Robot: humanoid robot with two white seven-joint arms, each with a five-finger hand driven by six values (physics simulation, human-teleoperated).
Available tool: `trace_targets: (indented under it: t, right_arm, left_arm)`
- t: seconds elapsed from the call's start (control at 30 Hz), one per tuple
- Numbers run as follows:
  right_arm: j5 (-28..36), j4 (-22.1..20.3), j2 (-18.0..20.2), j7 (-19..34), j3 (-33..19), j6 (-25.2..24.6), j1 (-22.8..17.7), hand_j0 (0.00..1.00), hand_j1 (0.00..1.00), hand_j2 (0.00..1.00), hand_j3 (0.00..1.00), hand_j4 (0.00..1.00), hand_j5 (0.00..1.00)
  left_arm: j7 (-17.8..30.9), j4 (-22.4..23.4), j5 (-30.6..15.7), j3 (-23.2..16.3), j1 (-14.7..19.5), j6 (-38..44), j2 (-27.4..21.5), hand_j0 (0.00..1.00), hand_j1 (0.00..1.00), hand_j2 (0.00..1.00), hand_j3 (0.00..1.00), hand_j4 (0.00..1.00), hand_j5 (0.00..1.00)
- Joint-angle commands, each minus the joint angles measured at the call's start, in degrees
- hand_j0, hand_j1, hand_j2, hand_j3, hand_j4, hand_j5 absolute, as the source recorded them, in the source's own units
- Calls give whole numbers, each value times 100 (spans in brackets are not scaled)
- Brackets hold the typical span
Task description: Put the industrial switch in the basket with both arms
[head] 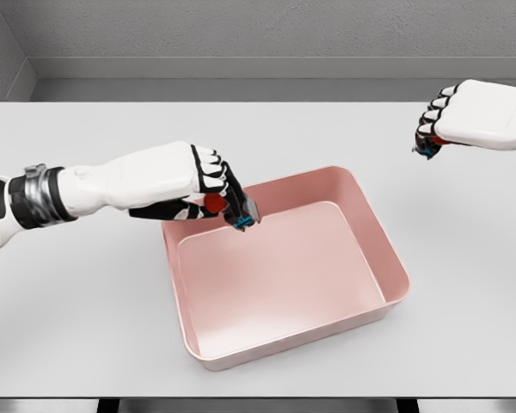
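Observation:
The industrial switch (243,212) is a small grey block with a red knob and a blue tip. My left hand (217,191) is shut on it and holds it over the rear left corner of the pink basket (387,249), just above the rim. The basket is a shallow rectangular tub at the table's centre, and nothing lies inside it. My right hand (433,129) hovers above the table at the far right, well apart from the basket, with its fingers curled. Small red and blue patches show under those fingers; I cannot tell what they are.
The white table (86,310) runs to a grey back wall, and its front edge shows at the bottom of the picture. Nothing else stands on it.

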State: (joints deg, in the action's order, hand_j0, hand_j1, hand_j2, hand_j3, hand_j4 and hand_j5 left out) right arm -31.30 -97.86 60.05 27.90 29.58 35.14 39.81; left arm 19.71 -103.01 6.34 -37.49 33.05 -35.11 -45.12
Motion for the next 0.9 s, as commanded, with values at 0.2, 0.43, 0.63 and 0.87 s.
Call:
trace_targets:
  t: [0.2, 0.43, 0.63, 0.87]
  right_arm:
    - [53, -260, -292, -4, 30, -14, 9, 49, 49, 49, 49, 49, 49]
    - [54, -330, -696, 5, 65, -14, 0, 49, 49, 49, 49, 49, 49]
    - [54, -330, -635, -4, 12, -14, 0, 49, 49, 49, 49, 49, 49]
    - [45, -304, -503, 5, -23, -14, 0, 49, 49, 49, 49, 49, 49]
  left_arm:
    - [-11, 36, -54, -83, 132, 11, 108, 100, 100, 100, 100, 100, 100]
    - [-11, 1, -19, -232, 545, 11, 565, 100, 100, 100, 100, 100, 100]
    - [-11, -8, -28, -268, 703, 11, 680, 100, 100, 100, 100, 100, 100]
    - [-2, 9, -89, -180, 668, 11, 363, 100, 100, 100, 100, 100, 100]
